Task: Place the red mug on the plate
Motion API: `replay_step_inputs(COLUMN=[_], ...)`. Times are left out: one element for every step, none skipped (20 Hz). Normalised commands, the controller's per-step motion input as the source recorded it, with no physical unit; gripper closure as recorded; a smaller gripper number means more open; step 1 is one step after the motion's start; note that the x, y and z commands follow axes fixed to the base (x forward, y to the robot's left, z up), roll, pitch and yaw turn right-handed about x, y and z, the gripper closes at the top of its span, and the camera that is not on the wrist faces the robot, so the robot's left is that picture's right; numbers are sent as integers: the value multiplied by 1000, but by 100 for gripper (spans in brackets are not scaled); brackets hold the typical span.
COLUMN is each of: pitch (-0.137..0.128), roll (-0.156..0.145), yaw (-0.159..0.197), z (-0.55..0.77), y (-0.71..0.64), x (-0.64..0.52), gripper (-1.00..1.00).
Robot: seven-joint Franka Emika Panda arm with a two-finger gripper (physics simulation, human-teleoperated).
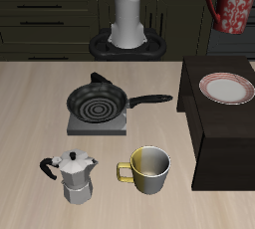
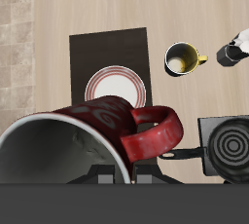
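A: Exterior view first: the red mug [image 1: 232, 4] hangs high in the air at the frame's edge, farther back than the plate [image 1: 227, 89] and well above it. The plate sits bare on a dark raised block [image 1: 221, 143] on the wooden table [image 1: 40, 104].

B: And the gripper [image 2: 124, 172]?

A: Only the wrist view shows it. The mug fills the foreground there, tipped so its grey-white mouth faces the camera and its red handle juts out. The jaws appear clamped on the mug near the handle, with one fingertip inside its mouth and the other outside.

B: So what could spoil the placing?

A: The tilt, I think. If the mug comes down leaning like that, it would likely land on its edge and roll off the plate, which is only a little wider. A loose hold near the handle might also let it swing on the way down.

B: Anything in the path?

A: The frying pan [image 1: 98, 102] on its stove [image 1: 99, 123], the moka pot [image 1: 73, 176] and the yellow-olive mug [image 1: 147, 168] all stand well apart from the plate, so a collision looks unlikely.
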Motion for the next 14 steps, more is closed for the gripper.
replay_step_inputs(pitch=[20,42,13,30,28,-30,37,34,30,52,21,12,40,80], roll=[-79,36,-54,69,-60,-45,62,-5,-72,24,-93,53,-79,22], yaw=[-39,35,87,39,14,15,36,18,-4,48,-48,70,-22,4], z=[-69,-127,-202,-71,-16,24,-2,-23,-39,-107,-115,-112,-134,-384], y=[70,396,707,256,63,62,167,22,103,77,-50,61,-210,345], x=[145,218,352,143,226,121,336,175,451,244,239,150,194,377], gripper=[100,100,100,100,100,100,100,100,100,100,100,100,100,100])
